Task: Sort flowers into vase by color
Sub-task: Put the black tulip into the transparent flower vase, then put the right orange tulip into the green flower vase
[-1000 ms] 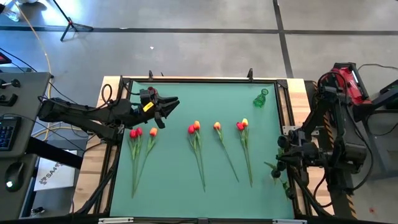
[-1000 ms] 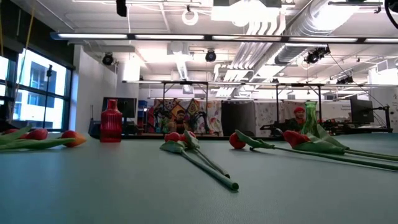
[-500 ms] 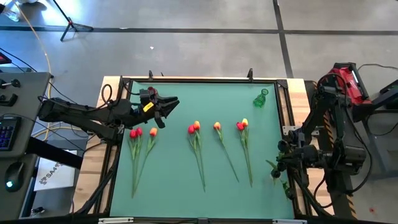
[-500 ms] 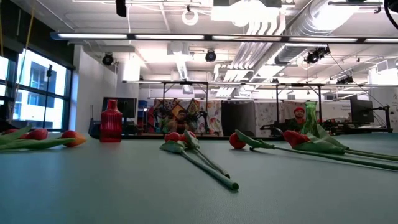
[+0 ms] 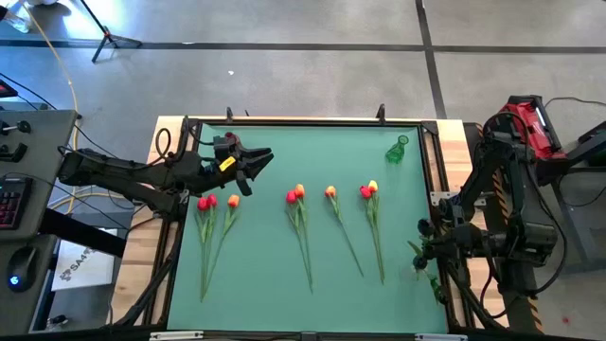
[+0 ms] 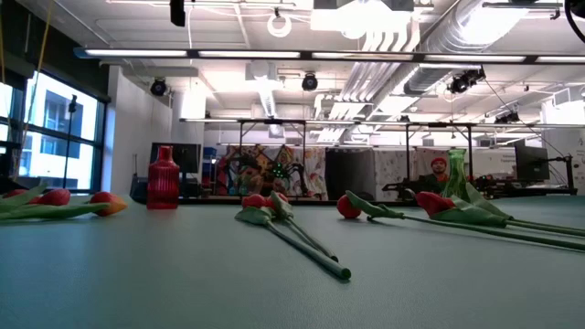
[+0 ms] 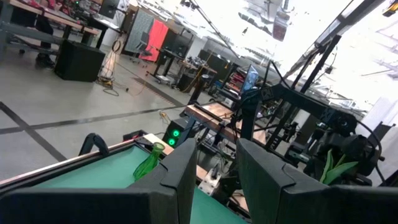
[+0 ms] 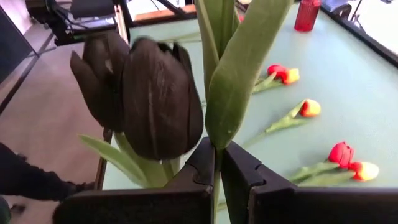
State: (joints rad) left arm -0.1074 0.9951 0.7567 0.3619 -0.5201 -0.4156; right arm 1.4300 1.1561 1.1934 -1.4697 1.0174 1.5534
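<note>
Right gripper (image 8: 216,163), off the counter's (image 5: 275,284) edge near the green vase (image 5: 396,150), fingers clamped on a dark tulip's stem (image 8: 216,162); left gripper (image 5: 258,159) fingers apart, empty, above flowers (image 5: 299,220) lying mid-counter.

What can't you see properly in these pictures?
- Flower in the right claw: part of its stem is hidden by the fingers in the right wrist view.
- Green vase: too small in the high view to see what's inside.
- Red vase: mostly hidden by the left arm in the high view.
- Left claw: nothing seen between its fingers.
</note>
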